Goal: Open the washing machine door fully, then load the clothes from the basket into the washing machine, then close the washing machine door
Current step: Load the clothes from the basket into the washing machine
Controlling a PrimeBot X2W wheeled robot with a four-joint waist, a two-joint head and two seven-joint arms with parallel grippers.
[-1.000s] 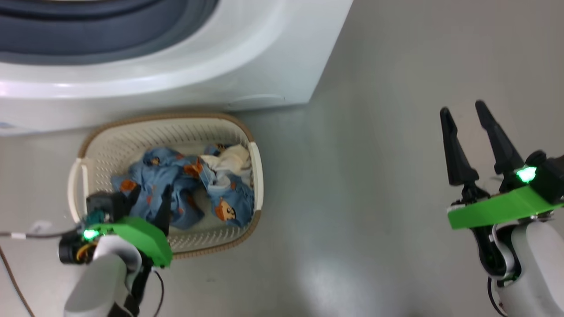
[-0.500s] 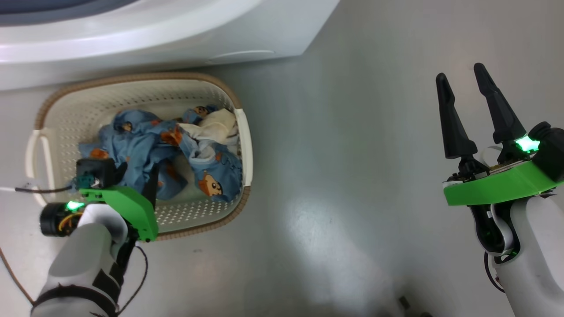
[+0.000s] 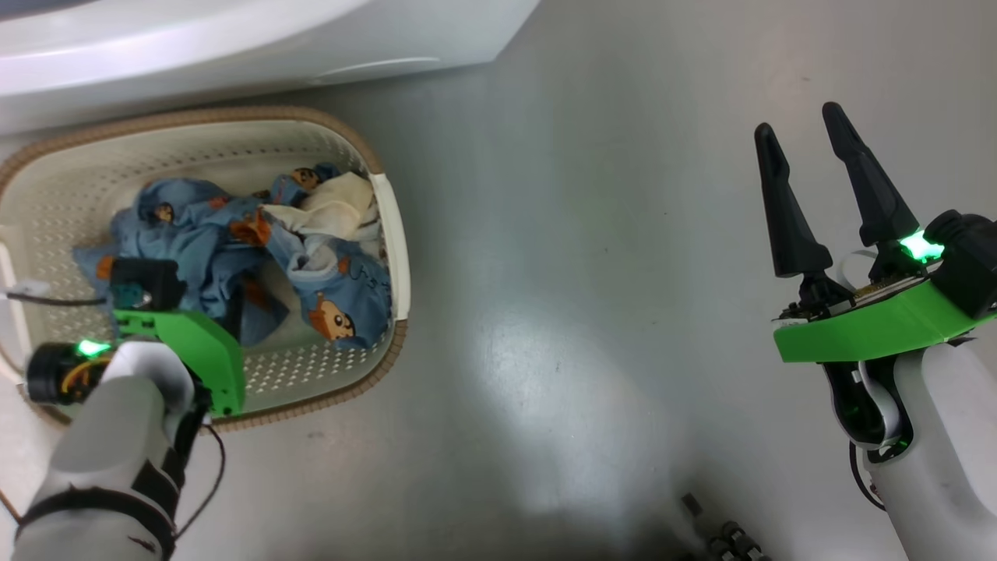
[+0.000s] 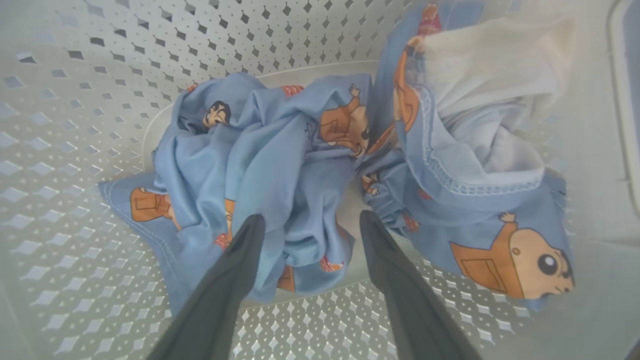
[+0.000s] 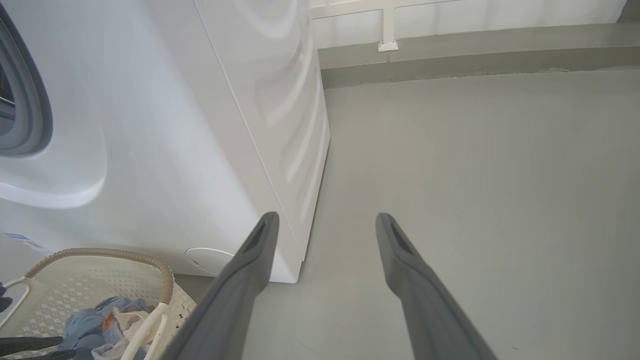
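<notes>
Grey floor (image 3: 584,273); loading seems underway: left gripper (image 4: 310,216) gapes astride clothes (image 4: 280,150) in basket (image 4: 60,150), right gripper (image 3: 797,118) parted; next, pinch, lift

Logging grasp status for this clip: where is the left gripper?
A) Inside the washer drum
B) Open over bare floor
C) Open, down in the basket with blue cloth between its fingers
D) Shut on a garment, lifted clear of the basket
C: the left wrist view shows the left gripper with its fingers apart and a fold of the clothes between them, with the perforated wall of the basket around them.
</notes>
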